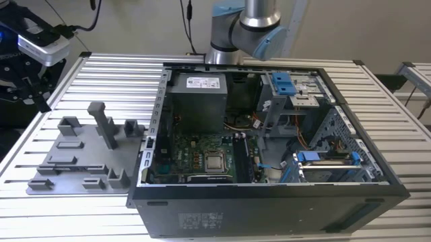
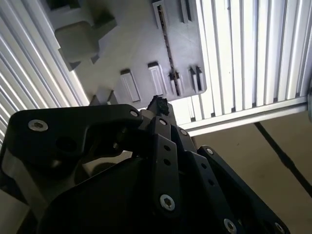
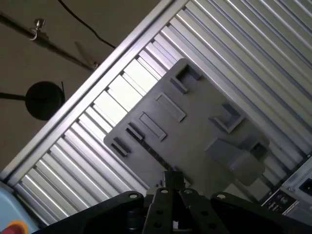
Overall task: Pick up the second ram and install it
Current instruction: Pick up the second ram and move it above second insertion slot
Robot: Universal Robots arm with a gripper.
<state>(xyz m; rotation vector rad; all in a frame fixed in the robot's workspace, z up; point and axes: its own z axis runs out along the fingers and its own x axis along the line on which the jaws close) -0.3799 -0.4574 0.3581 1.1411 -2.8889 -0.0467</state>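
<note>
Fingers (image 3: 170,180) closed together | pointed at grey fixture plate (image 3: 195,131) | on slatted table (image 3: 273,58)

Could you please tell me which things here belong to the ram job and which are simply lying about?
Belonging to the job:
- tool
- grey fixture plate, the thing nearest the tool
- open computer case
- motherboard memory slots

Just lying about:
- power supply
- blue drive brackets
- slatted table
</note>
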